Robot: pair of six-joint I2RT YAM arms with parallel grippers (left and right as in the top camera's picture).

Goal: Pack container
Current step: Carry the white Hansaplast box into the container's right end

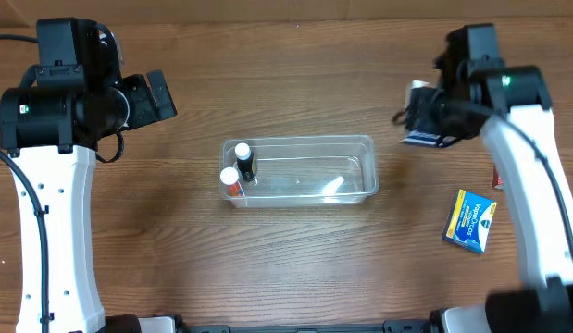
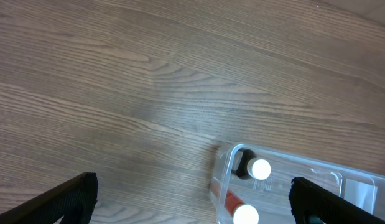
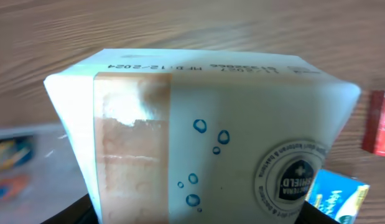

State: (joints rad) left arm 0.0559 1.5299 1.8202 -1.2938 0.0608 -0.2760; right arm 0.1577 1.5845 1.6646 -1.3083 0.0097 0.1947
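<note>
The clear plastic container (image 1: pixel 351 148) sits mid-table with two white-capped small bottles (image 1: pixel 240 165) at its left end; it also shows in the left wrist view (image 2: pixel 224 163). My right gripper (image 1: pixel 425 118) is shut on a white soap box (image 3: pixel 229 130) with blue droplets and a shield logo, held above the table to the right of the container. My left gripper (image 1: pixel 156 97) is open and empty, up and to the left of the container; its fingertips frame the container's left end in the left wrist view (image 2: pixel 192 202).
A blue and yellow packet (image 1: pixel 469 220) lies on the table at the right, also in the right wrist view (image 3: pixel 338 193). A small red item (image 3: pixel 380 121) lies near it, by the right arm (image 1: pixel 496 178).
</note>
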